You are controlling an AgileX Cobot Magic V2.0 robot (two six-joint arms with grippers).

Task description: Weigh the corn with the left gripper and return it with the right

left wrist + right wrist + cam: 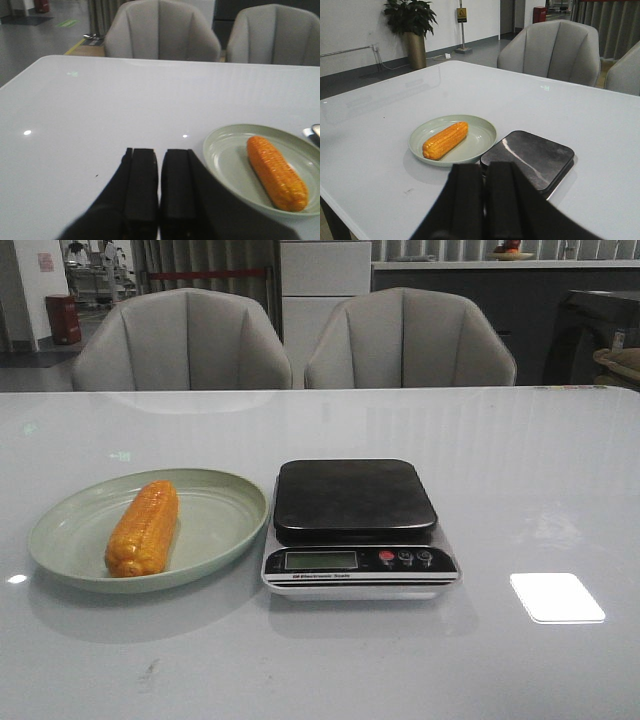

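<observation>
We see the corn (143,528) lying on its side in a pale green plate (225,538), which sits on the white table (500,480) to the left of a kitchen scale (358,527) in the front view. The plate's rim is just beside the scale's left edge; we cannot tell whether they touch. The scale's dark weighing platform carries nothing, and its display and three buttons face the robot. In the left wrist view, the left gripper (159,190) hangs above bare table just beside the plate, its two black fingers (142,185) pressed together with nothing between them. In the right wrist view, the right gripper (484,200) is likewise closed on nothing, with the scale's near edge just beyond its fingertips and the corn further off. Two grey chairs (185,340) stand behind the table.
</observation>
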